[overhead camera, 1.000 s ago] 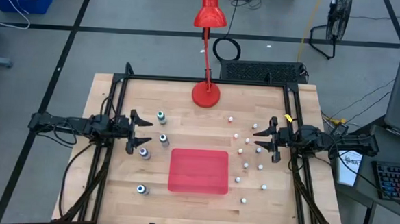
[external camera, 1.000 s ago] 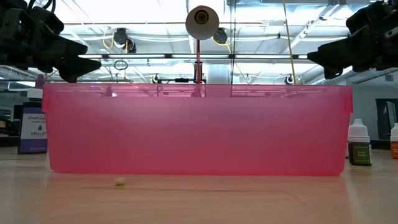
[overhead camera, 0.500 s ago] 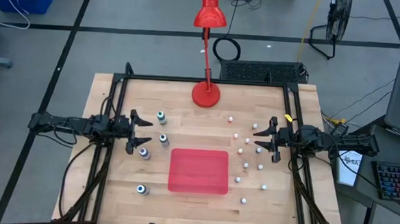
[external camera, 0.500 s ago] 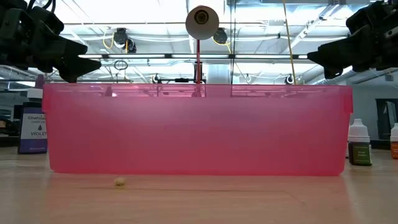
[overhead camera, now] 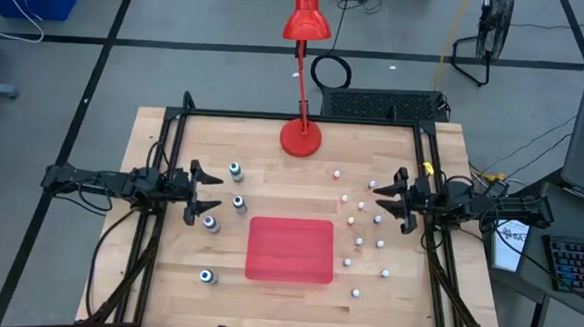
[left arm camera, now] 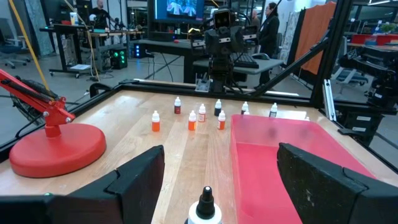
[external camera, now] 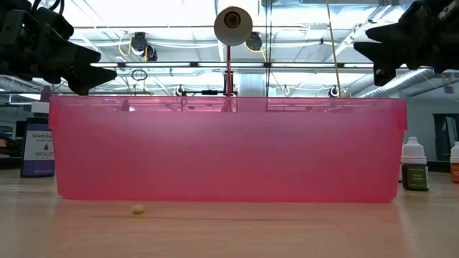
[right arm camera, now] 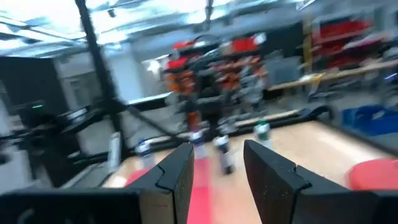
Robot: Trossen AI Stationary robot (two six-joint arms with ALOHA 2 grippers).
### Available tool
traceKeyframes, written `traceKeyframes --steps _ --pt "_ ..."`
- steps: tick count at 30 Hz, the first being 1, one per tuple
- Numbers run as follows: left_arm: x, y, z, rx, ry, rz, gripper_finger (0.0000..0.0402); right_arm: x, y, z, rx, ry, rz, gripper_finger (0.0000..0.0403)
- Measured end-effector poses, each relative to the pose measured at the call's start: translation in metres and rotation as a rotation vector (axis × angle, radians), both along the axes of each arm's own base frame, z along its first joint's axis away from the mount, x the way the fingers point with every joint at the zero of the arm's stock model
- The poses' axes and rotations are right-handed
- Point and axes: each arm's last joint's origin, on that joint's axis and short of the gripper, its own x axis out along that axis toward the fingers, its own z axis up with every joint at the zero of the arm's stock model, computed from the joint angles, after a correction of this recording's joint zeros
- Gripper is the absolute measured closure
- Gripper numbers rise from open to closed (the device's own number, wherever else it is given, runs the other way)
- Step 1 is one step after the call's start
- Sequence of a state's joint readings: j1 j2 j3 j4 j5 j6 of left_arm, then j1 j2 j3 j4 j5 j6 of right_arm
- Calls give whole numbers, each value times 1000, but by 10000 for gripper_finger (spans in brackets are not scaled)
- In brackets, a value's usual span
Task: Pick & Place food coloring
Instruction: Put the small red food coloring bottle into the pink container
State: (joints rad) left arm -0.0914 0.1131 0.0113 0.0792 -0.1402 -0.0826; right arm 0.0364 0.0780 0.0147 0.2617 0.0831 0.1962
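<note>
Hovering with fingers parted and empty, your right gripper (overhead camera: 384,199) sits among white-capped bottles (overhead camera: 358,242) beside the red tray (overhead camera: 289,250); your left gripper (overhead camera: 203,191) waits spread near teal-capped bottles (overhead camera: 238,204).

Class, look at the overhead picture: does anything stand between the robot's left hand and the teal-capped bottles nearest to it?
Nothing visible does. The left hand hangs open beside the teal-capped bottles, with only bare table between them; the red tray lies off to one side.
</note>
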Motion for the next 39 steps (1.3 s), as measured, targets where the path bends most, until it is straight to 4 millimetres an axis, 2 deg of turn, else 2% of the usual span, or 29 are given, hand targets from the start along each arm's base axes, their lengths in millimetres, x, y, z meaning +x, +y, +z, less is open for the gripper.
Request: traceKeyframes --steps 4,6,7,10,14,16,18,22,24,27,31,35,39 --pt "0 0 0 0 0 0 96 -1 -6 3 -5 -22 -212 273" --pt "0 0 0 0 0 0 96 1 -9 -5 -46 108 -316 271" --pt "0 0 0 0 0 0 96 1 -10 -2 -61 209 -367 268" --pt "0 0 0 0 0 0 96 0 -14 38 -15 345 -533 253" --pt "0 0 0 0 0 0 96 13 -19 74 60 709 -655 225" --pt "0 0 0 0 -1 0 96 27 -22 102 137 821 -658 209" --pt "0 0 0 0 0 0 96 43 -27 119 187 987 -646 193" --pt "0 0 0 0 0 0 96 85 -41 131 245 1261 -604 165" --pt "0 0 0 0 0 0 96 99 -49 129 256 1369 -600 156" --pt "0 0 0 0 0 0 96 115 -62 106 259 1554 -573 148" --pt "0 0 0 0 0 0 96 119 -78 75 257 1721 -571 147" --pt "0 0 0 0 0 0 96 119 -90 45 279 1739 -586 148" --pt "0 0 0 0 0 0 96 112 -94 18 330 1733 -576 148"
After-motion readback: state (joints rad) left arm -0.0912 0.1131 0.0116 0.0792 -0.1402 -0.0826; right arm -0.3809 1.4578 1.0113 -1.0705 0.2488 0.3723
